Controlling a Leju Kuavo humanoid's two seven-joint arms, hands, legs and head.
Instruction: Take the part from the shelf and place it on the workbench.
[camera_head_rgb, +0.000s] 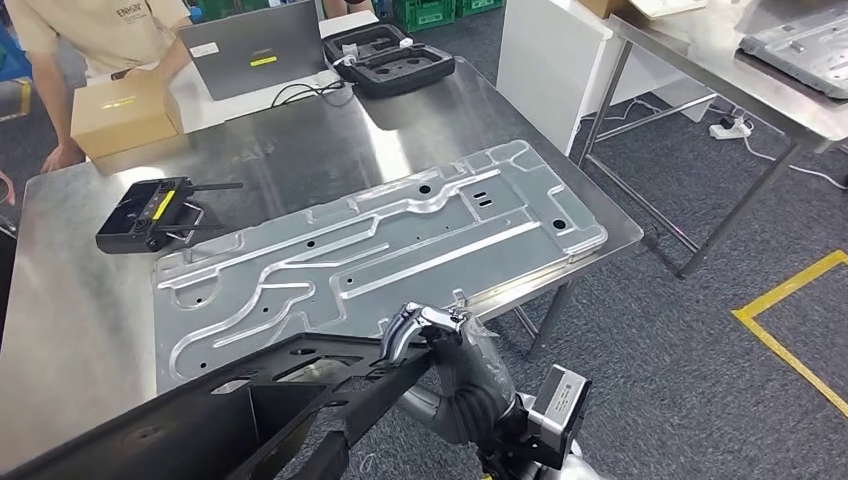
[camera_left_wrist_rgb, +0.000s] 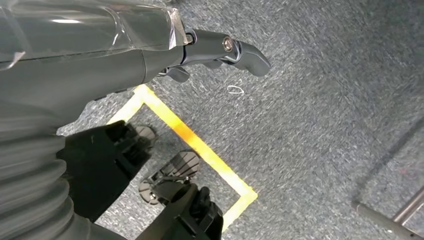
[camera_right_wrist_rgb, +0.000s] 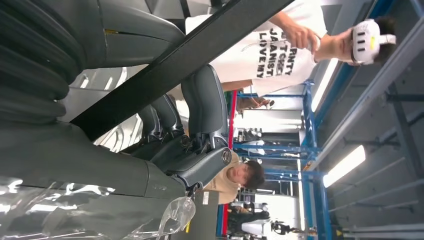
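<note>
The part is a large black frame (camera_head_rgb: 230, 400) with openings, held low over the near edge of the steel workbench (camera_head_rgb: 80, 320). My right hand (camera_head_rgb: 445, 345) grips its right end from below, fingers wrapped over a black bar. In the right wrist view that bar (camera_right_wrist_rgb: 175, 65) runs diagonally through my right hand (camera_right_wrist_rgb: 195, 130). A big silver stamped panel (camera_head_rgb: 380, 240) lies flat on the workbench just beyond the part. My left hand (camera_left_wrist_rgb: 100, 55) hangs over the carpet with its thumb out and nothing in it.
On the workbench stand a black remote controller (camera_head_rgb: 150, 212), a cardboard box (camera_head_rgb: 122, 112), a laptop (camera_head_rgb: 255, 48) and a black foam case (camera_head_rgb: 395, 58). A person (camera_head_rgb: 100, 30) leans at the far side. A second steel table (camera_head_rgb: 720, 60) stands right; yellow tape (camera_head_rgb: 790, 320) marks the floor.
</note>
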